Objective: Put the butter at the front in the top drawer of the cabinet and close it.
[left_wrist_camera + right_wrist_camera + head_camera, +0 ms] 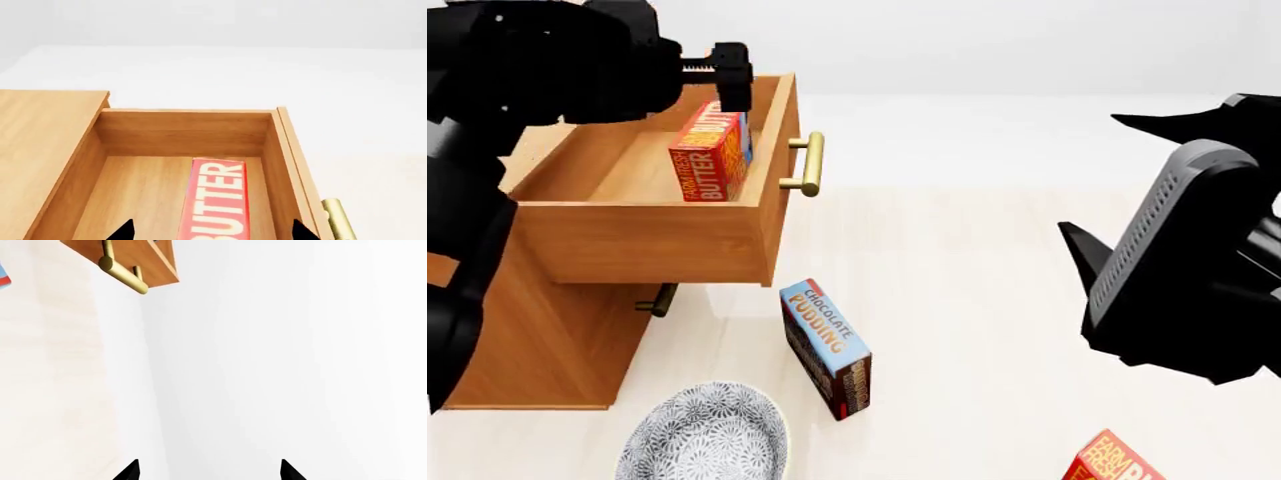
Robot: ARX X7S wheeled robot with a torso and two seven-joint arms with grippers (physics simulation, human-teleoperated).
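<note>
Spread left hand [212, 231] above red, white-lettered butter [217, 200] inside top drawer [183, 132].

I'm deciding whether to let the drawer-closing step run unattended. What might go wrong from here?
The butter stands upright on a narrow side in the open top drawer; a hard push might tip it. The left gripper hangs above the drawer with the carton between its tips, so closing now might catch it. The brass handle is the only obvious contact point, and the right gripper is well away from it.
</note>
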